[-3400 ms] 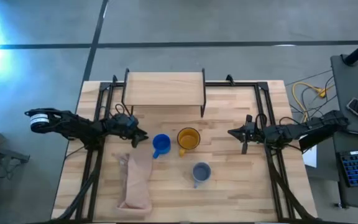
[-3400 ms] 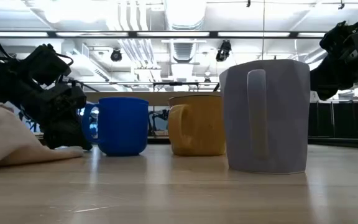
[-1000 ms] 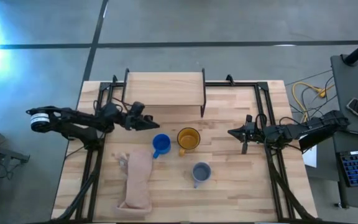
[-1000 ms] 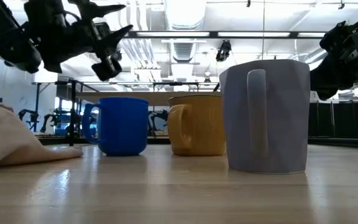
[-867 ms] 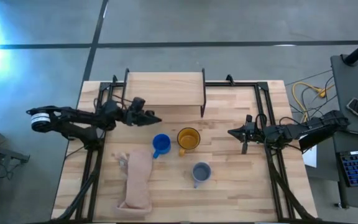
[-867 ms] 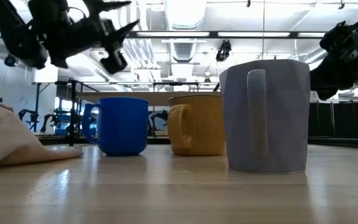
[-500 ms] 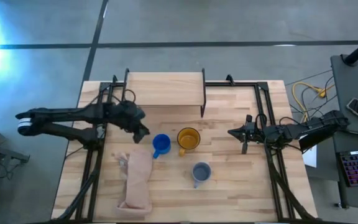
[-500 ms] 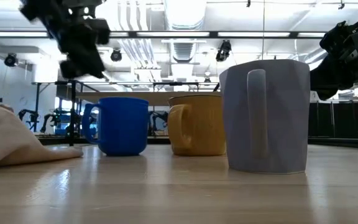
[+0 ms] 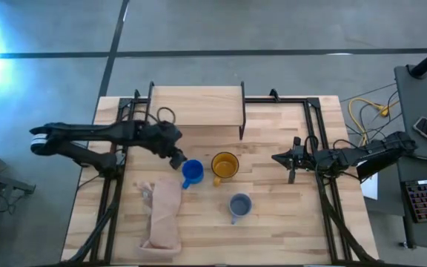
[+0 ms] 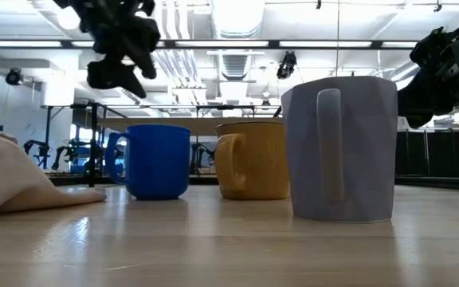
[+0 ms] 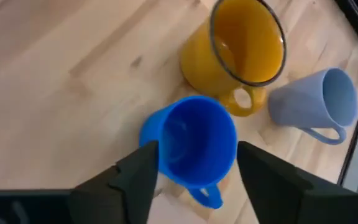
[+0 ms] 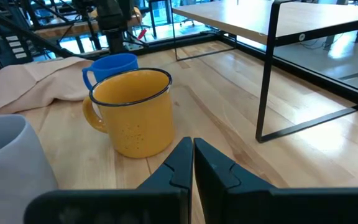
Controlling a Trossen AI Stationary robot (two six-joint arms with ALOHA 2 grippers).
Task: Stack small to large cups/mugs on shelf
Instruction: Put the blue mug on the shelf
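Hovering well above and to the left of the bright blue mug [image 11: 196, 144], the left gripper [image 11: 194, 177] has its dark fingers about half open, w/o touching it. From overhead, that gripper [image 9: 175, 159] sits just beside the blue mug [image 9: 192, 172] on the side nearest the shelf [image 9: 196, 106]. All 3 mugs stand upright on the pale wood-grain bench [image 9: 273, 222]: blue one, then the yellow-orange mug [image 9: 224, 165] just beside it, speckled enamel w/ a dark rim; grey-blue mug [image 9: 239, 205] a bit apart, nearer the front edge, smooth matte, handle facing the low camera. Shelf is a flat light-wood board on thin black metal legs, at the bench's rear, nothing on it. Tan bag [image 9: 163, 215], soft and creased, lies near the blue mug. Right gripper [image 9: 283, 158] rests over the bench's right side, well apart from the mugs, fingers pressed together, holding nothing.
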